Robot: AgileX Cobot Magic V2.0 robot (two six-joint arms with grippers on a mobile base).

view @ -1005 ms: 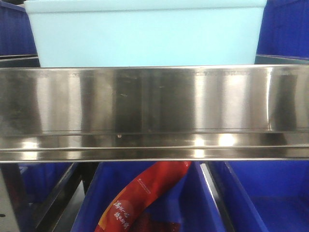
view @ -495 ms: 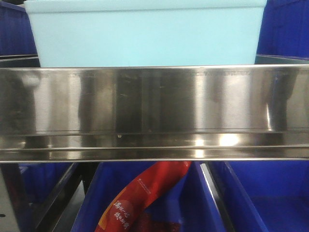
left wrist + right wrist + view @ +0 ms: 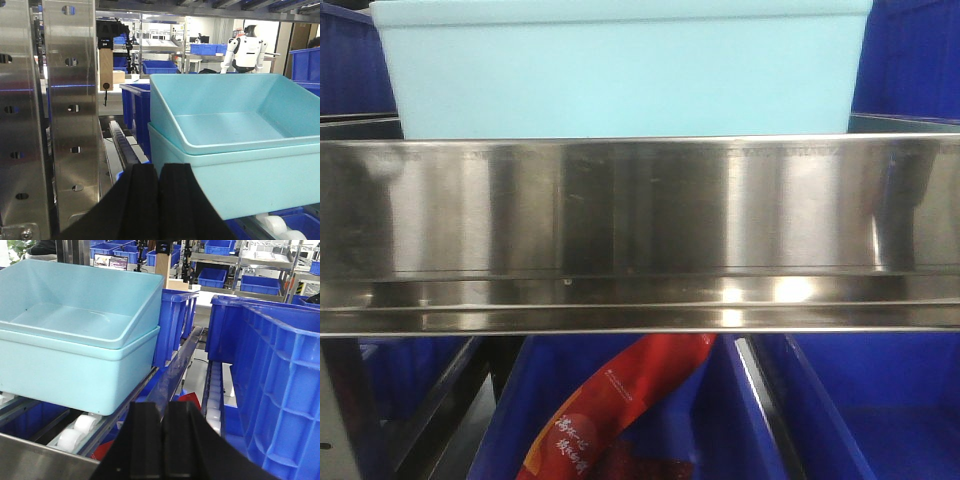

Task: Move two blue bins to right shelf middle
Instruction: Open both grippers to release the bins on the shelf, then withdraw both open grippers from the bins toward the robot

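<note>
Two nested pale-blue bins (image 3: 235,145) sit on the right shelf (image 3: 640,235) — apparently beyond both closed, empty grippers (image 3: 159,200) (image 3: 164,437).

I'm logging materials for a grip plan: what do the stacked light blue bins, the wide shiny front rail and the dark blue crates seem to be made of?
Stacked light blue bins: likely moulded plastic, smooth, soft sheen, rounded rims. Wide shiny front rail: brushed steel by its look, with streaky mirror-like reflections. Dark blue crates: probably rigid plastic, glossy, with moulded ribs on the wall.
</note>
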